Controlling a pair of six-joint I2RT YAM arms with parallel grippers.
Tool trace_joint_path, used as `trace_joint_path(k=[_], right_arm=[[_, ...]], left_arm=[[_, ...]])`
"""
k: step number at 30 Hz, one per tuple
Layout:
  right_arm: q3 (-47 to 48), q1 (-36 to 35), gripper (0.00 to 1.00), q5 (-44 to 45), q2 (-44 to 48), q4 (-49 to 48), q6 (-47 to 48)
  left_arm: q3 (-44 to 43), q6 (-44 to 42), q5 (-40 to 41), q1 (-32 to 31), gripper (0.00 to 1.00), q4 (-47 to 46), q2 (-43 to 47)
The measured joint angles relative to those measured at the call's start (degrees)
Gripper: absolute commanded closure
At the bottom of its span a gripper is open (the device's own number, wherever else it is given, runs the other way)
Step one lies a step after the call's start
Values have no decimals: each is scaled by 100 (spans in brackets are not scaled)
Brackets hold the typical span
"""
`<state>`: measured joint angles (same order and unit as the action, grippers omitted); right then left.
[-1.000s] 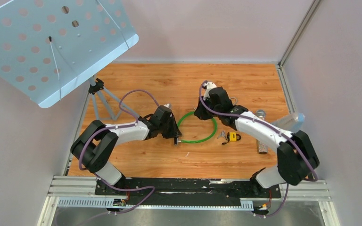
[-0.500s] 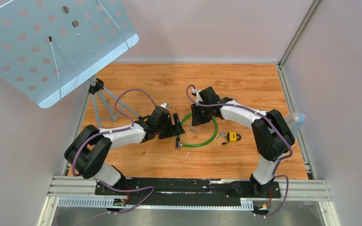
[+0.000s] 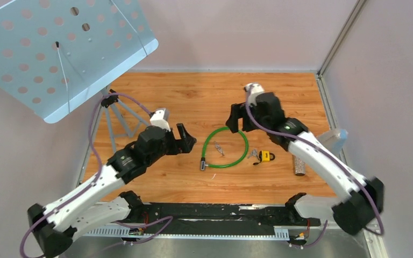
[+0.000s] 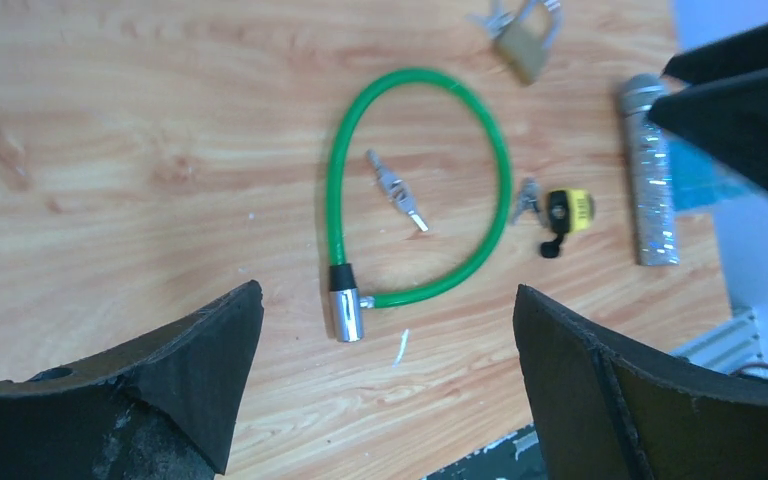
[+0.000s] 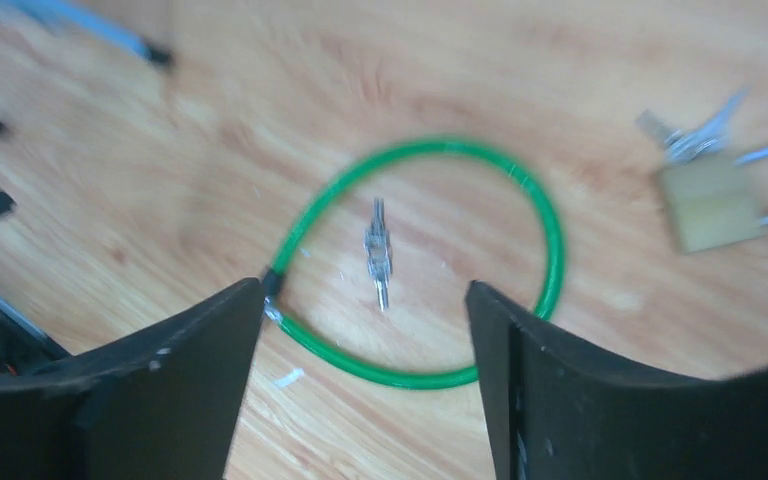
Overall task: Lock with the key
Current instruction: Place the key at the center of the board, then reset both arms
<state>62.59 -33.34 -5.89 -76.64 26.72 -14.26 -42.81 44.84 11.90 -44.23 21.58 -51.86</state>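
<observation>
Top view: green cable lock w/ silver barrel (image 3: 246, 148) is lying looped mid-table, a bit toward the near edge. Small silver key (image 3: 218, 149) is lying inside the loop, apart from the cable. Left gripper (image 3: 185, 137) is hovering left of the loop, right gripper (image 3: 236, 117) over its far side.

Left wrist: fingers (image 4: 190, 380) are standing wide apart, nothing btwn them. Small yellow padlock (image 4: 570, 212) is sitting just outside the loop.

Right wrist: jaws are gaping, empty, key below.
</observation>
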Motion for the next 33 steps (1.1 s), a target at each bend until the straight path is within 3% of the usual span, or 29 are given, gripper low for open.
trace_joint_path(k=[2, 8, 16, 20, 33], right_arm=[[-4, 0, 0, 291, 896, -50, -7], [-35, 0, 0, 1209, 3163, -219, 50], [-374, 0, 0, 2151, 5180, -772, 229], [-490, 0, 0, 2588, 5663, -1174, 389], [-560, 0, 0, 3189, 5869, -1384, 533]], left_arm=[[-160, -234, 212, -175, 0, 260, 621], [-387, -678, 636, -306, 0, 927, 2170], [-511, -909, 1241, -306, 0, 1648, 2981], [-826, -992, 1530, -306, 0, 1926, 3023], [-1040, -1158, 1805, -306, 0, 2151, 3126]])
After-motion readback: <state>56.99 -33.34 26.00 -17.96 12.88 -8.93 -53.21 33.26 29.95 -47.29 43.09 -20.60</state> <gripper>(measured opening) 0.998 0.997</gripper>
